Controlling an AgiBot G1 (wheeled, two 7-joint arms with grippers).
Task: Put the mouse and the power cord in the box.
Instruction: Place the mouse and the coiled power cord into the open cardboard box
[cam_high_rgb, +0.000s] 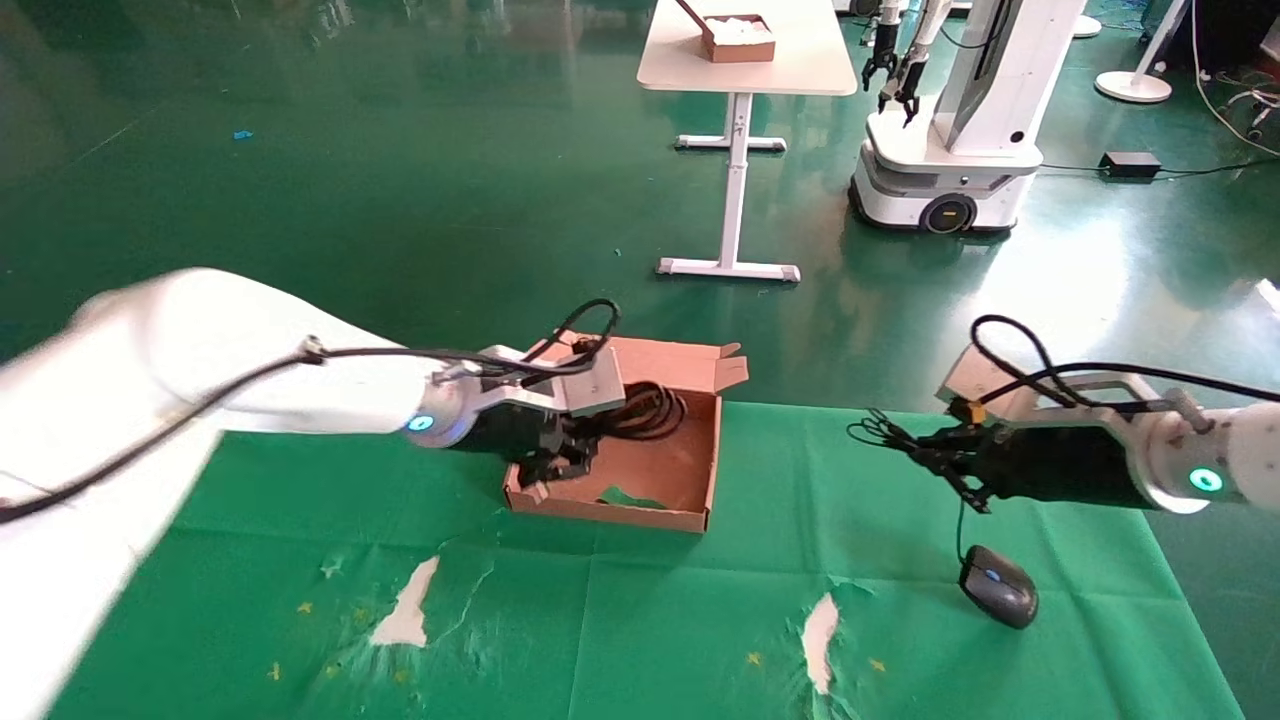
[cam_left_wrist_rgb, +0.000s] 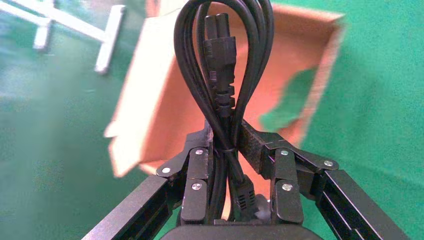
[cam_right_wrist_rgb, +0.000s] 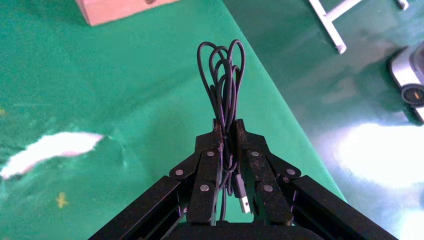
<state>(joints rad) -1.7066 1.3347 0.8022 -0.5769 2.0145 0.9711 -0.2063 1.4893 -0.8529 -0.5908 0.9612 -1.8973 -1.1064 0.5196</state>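
Left gripper clamped on power cord over box; right gripper closed on coiled cable of mouse; mouse body resting on cloth.

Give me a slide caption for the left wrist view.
Left pincer clamps the looped power cord above the open cardboard box on the green cloth.

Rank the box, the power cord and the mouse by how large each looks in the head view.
1. box, largest.
2. power cord, held over the box by the left gripper.
3. mouse, on the cloth, its thin cable bundle held by the right gripper; it sits nearer the camera yet looks smallest.
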